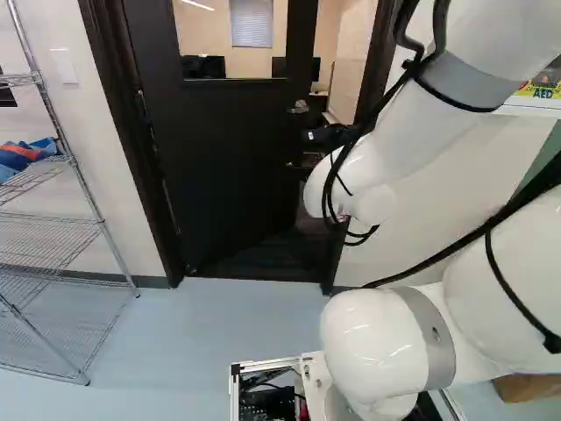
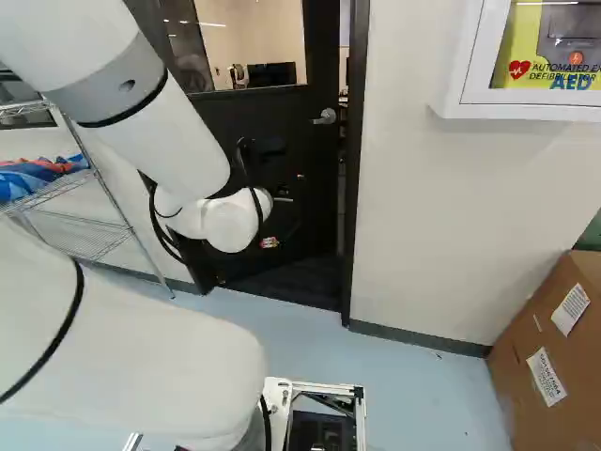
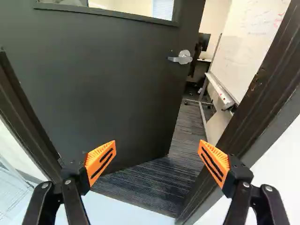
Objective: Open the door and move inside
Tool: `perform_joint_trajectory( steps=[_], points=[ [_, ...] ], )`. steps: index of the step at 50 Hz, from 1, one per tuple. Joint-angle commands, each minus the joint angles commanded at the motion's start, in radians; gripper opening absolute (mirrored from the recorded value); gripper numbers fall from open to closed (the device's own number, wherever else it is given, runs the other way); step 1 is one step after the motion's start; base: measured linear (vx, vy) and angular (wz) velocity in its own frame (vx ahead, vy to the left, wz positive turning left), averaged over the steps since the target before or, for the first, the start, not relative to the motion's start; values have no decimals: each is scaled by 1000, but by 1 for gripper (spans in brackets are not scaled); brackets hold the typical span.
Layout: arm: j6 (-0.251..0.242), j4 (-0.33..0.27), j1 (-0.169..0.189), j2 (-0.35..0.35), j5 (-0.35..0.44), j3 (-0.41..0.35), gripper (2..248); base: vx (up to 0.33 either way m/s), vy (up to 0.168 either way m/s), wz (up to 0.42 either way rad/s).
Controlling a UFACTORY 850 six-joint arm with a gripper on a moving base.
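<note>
Black door [image 3: 108,89], one of it, is ajar before you, its leaf swung into the room beyond and away from your arm [image 2: 169,132]. It carries one window [image 3: 129,8] and one silver lever handle [image 3: 180,59], set near its free edge. Your one gripper [image 2: 282,199] has two fingers, each with one orange pad [image 3: 101,161], and in the wrist view they stand spread wide apart. You see the door leaf ahead of the gripper [image 3: 157,157], with the handle farther out than the fingertips and well apart from them. One finger stands on the hinge side; the other lines up with the dark door frame [image 3: 234,122] on the handle side, though you cannot tell how near it is. Between the fingers you look onto dark striped carpet [image 3: 154,180] in the doorway. Past the door's free edge, the gap shows you one whiteboard [image 3: 253,37] on a stand, and in the left base view you can count at least two black monitors [image 1: 203,67] in the room. On your side of the doorway, count one wire rack [image 1: 66,232] at the left of the left base view, with blue and orange cloth-like items [image 1: 22,158] on a shelf; one white defibrillator cabinet [image 2: 540,111] on the wall; and one cardboard box [image 2: 554,348] at the right of the right base view.
</note>
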State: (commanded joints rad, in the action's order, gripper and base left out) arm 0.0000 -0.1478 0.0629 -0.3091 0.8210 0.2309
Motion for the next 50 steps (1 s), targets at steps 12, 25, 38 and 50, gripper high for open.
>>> perform_joint_trajectory(
  steps=[12, 25, 38, 50],
  points=[
    [0, 0, 0, 0, 0, 0, 247, 0, 0, 0],
    [0, 0, 0, 0, 0, 0, 247, 8, 1, 6],
    [0, 0, 0, 0, 0, 0, 247, 58, 16, -10],
    [0, 0, 0, 0, 0, 0, 247, 83, 34, -13]
  ],
)
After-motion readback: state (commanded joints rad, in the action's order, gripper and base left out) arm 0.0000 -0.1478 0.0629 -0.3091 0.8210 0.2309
